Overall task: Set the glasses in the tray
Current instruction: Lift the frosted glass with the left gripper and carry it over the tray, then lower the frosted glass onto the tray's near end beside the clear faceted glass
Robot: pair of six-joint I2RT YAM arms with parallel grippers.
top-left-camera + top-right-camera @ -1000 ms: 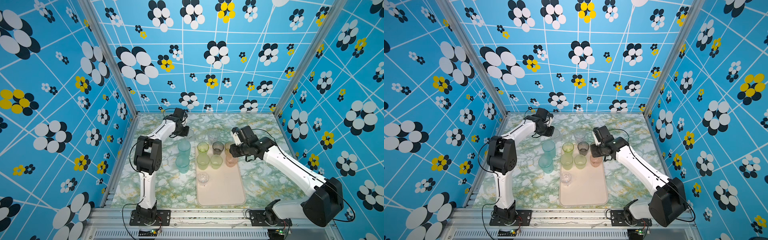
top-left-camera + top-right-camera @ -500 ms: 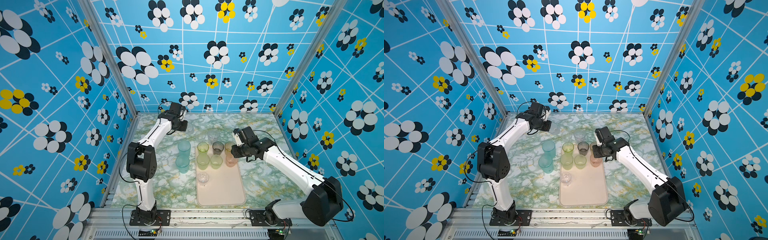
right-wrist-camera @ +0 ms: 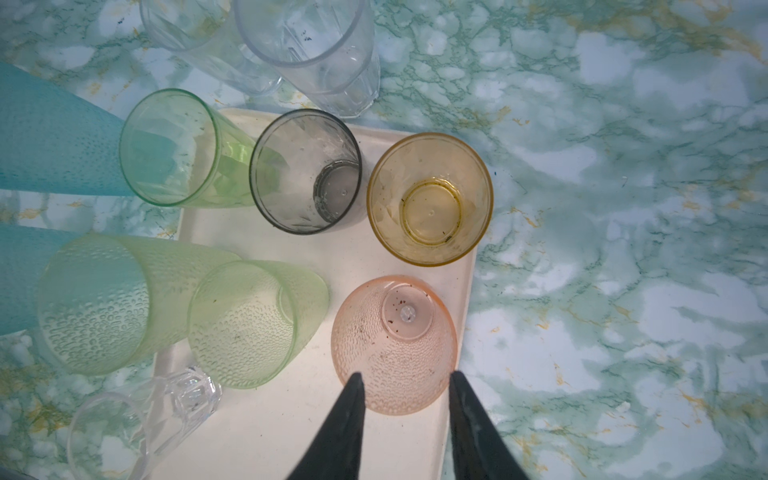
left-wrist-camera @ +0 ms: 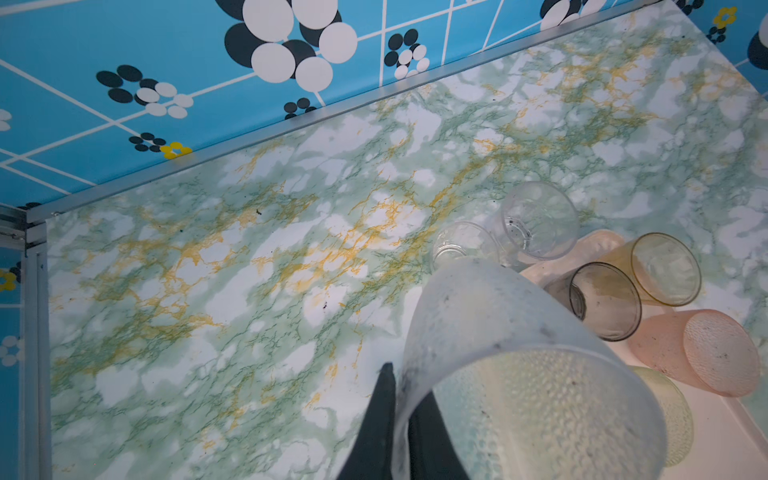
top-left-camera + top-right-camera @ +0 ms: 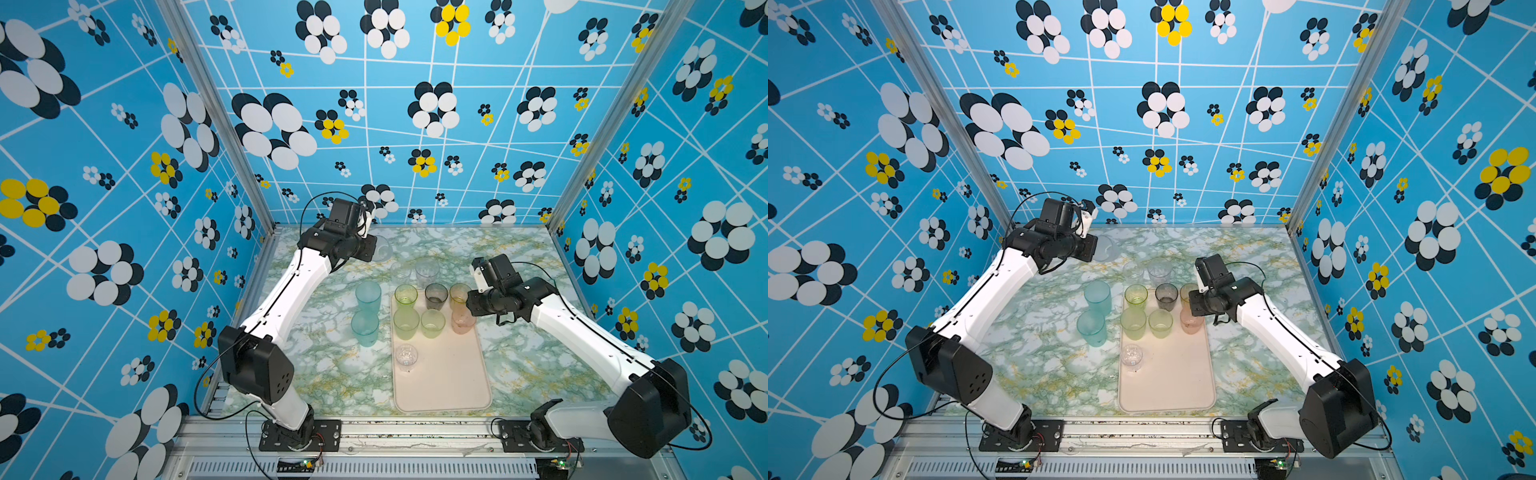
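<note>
We count twelve glasses (image 5: 432, 324) and one tray (image 5: 440, 386).

Seven stand on the tray, all in its far half:
- three green (image 5: 405, 322)
- one grey (image 5: 435, 296)
- one amber (image 5: 458, 292)
- one pink glass (image 5: 462, 325), open end up
- one clear faceted (image 5: 406, 356), nearest the tray's middle

Five are off the tray:
- two teal (image 5: 368, 297) just beside its left edge
- two clear (image 5: 427, 272) just past its far end
- one frosted glass (image 5: 382, 248) further past the far left corner, in the left gripper (image 4: 403, 399)

In the left wrist view we see that gripper's fingers pressed together on the frosted glass's wall at the rim.

The right gripper (image 3: 406, 378) hangs over the tray's far right corner, by the pink glass. Its fingers are spread, with the tips over that glass's near side and only glass wall and tray showing between them. We can't tell if the tips touch it.
</note>
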